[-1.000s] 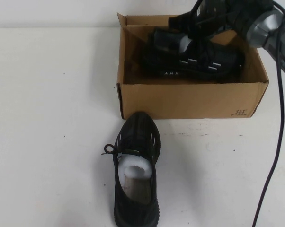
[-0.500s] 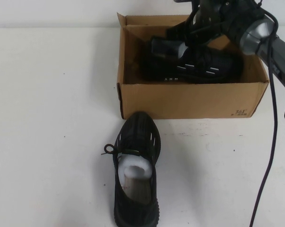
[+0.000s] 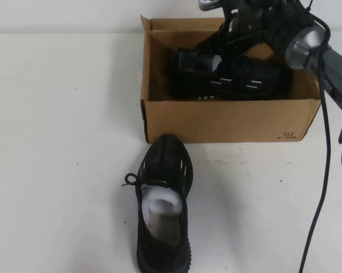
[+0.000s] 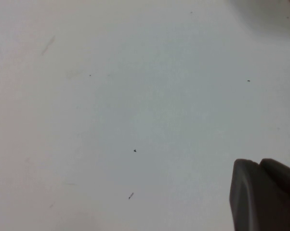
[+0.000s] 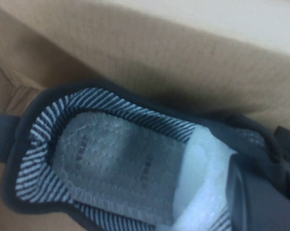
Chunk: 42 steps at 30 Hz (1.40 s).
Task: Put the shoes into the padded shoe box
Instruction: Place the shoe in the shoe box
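Note:
One black knit shoe (image 3: 239, 77) lies on its side inside the brown cardboard shoe box (image 3: 228, 120) at the back of the table. My right gripper (image 3: 226, 38) reaches down into the box and is shut on this shoe at its opening. In the right wrist view one of its fingers (image 5: 260, 202) presses beside the white paper stuffing (image 5: 203, 168), over the striped lining and grey insole (image 5: 111, 154). The other shoe (image 3: 162, 210) stands upright on the table in front of the box, toe towards it. My left gripper (image 4: 258, 164) is shut and empty over bare table, outside the high view.
The box's inner wall (image 5: 159, 62) is close behind the held shoe. My right arm's black cable (image 3: 324, 182) hangs down at the right of the table. The white table (image 3: 63, 142) spreads to the left of the box and shoe.
My right gripper has kept hold of the shoe in the box and shifted slightly left. The shoe on the table has not moved.

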Each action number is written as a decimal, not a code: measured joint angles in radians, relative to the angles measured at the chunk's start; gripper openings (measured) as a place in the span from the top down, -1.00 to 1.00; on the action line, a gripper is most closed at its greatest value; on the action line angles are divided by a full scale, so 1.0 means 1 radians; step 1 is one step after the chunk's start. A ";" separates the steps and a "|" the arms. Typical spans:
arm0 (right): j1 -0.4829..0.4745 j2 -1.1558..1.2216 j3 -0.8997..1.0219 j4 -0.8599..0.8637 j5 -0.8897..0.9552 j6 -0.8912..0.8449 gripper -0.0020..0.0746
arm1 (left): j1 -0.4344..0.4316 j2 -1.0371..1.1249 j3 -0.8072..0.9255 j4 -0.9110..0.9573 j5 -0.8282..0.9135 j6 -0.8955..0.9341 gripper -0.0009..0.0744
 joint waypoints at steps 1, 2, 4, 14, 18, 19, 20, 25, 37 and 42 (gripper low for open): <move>0.000 0.000 -0.001 -0.002 0.000 -0.002 0.96 | 0.000 0.000 0.000 0.000 0.000 0.000 0.99; 0.000 0.000 -0.001 -0.004 -0.002 -0.008 0.96 | 0.000 0.000 0.000 0.000 0.000 0.000 0.99; 0.000 0.000 -0.001 -0.006 0.000 -0.032 0.96 | 0.000 0.000 0.000 0.000 0.000 0.000 0.99; -0.002 0.004 0.001 -0.009 0.002 -0.047 0.96 | 0.000 0.000 0.000 0.000 0.000 0.000 0.99; -0.002 0.004 0.001 -0.009 0.005 -0.045 0.95 | 0.000 0.000 0.000 0.000 0.000 0.000 0.99; -0.002 0.004 0.001 -0.009 0.007 -0.045 0.95 | 0.000 0.000 0.000 0.000 0.000 0.000 0.99; -0.002 0.004 0.001 -0.009 0.007 -0.045 0.95 | 0.000 0.000 0.000 0.000 0.000 0.000 0.99; -0.002 0.004 0.001 -0.003 0.018 -0.042 0.95 | 0.000 0.000 0.000 0.000 0.000 0.000 0.99; -0.002 -0.017 0.001 -0.005 0.045 0.035 -0.13 | 0.000 0.000 0.000 0.000 0.000 0.000 0.99; 0.006 -0.067 0.001 0.003 0.116 0.035 -0.15 | 0.000 0.000 0.000 0.000 0.000 0.000 0.99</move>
